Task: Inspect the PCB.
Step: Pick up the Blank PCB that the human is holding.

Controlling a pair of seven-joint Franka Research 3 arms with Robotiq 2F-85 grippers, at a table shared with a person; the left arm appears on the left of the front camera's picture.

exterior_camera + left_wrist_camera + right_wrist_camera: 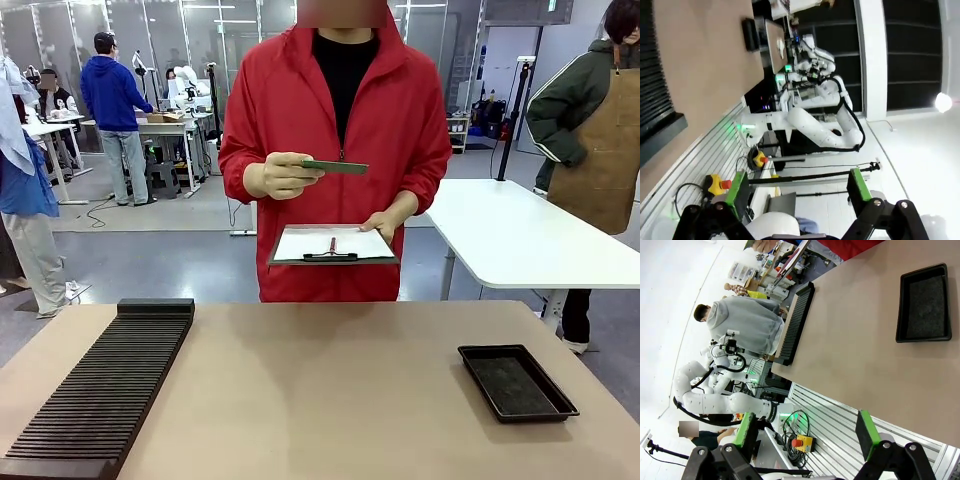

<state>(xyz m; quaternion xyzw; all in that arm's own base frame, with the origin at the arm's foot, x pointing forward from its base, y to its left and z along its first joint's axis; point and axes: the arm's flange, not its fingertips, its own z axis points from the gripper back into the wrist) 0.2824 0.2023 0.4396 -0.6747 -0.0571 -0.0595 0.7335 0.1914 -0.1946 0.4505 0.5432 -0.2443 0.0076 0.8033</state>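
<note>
Across the table a person in a red jacket holds the PCB (336,167), a thin green board, level at chest height in one hand. The other hand carries a clipboard (333,245) with white paper just below it. My left gripper (798,190) is open, with nothing between its green pads, and looks past the table's near edge. My right gripper (806,430) is open too and empty, pulled back from the table on the robot's side.
A long black slotted rack (105,385) lies on the tan table (320,390) at the left; its end (796,320) reaches the near edge. A shallow black tray (516,381) sits at the right, (923,302) beyond my right gripper. Other people stand behind.
</note>
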